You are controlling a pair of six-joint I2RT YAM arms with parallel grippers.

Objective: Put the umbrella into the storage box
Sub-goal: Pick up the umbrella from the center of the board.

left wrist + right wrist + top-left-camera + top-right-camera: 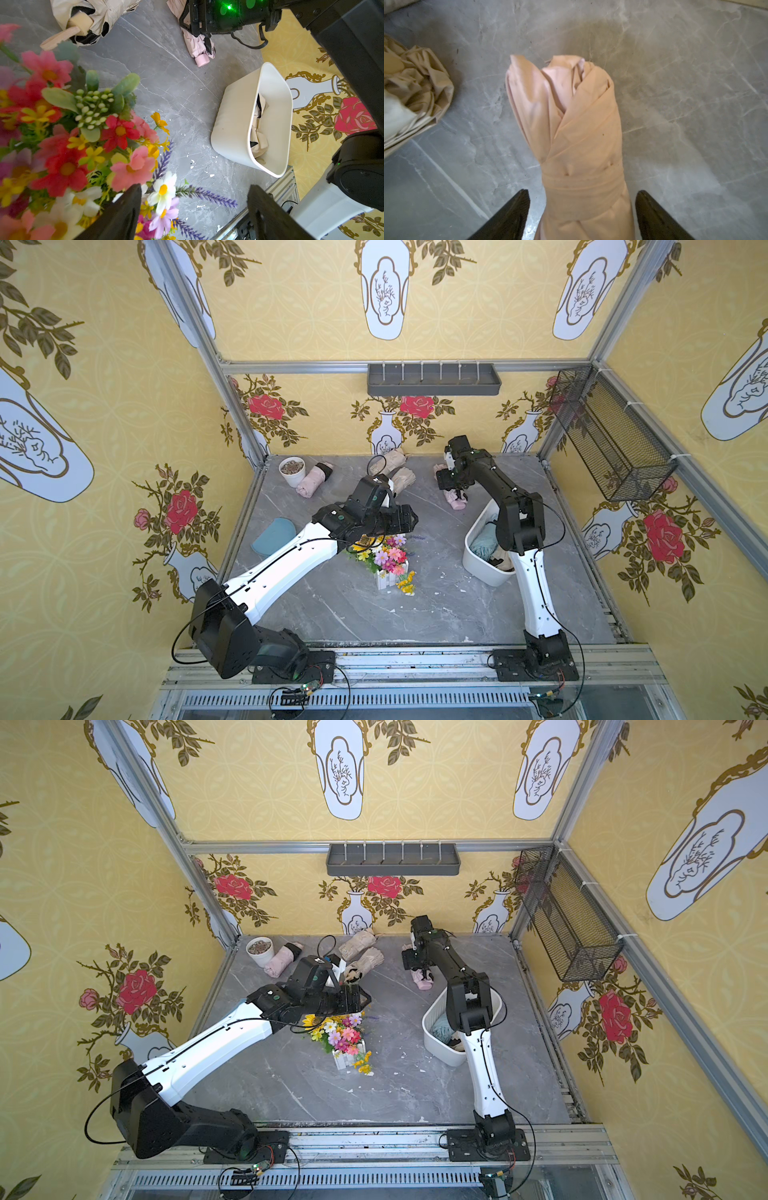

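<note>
A folded pink umbrella [571, 124] lies on the grey table at the back right, also seen in both top views [455, 502] [423, 982] and in the left wrist view [199, 49]. My right gripper [582, 191] is down over it, open. Its fingers [517, 207] stand on either side of the wrapped cloth with a gap on each side. The white storage box [484, 572] [440, 1050] [232, 124] sits at the right under the right arm, with a beige umbrella and something teal inside. My left gripper [195, 185] [409, 516] hovers open and empty above the flowers.
A bunch of artificial flowers [388, 558] stands mid-table. Two beige folded umbrellas [390, 464] lie at the back, and another pink one [311, 481] lies beside a small white pot [291, 470]. A teal pad [272, 536] lies left. A wire basket [611, 435] hangs on the right wall.
</note>
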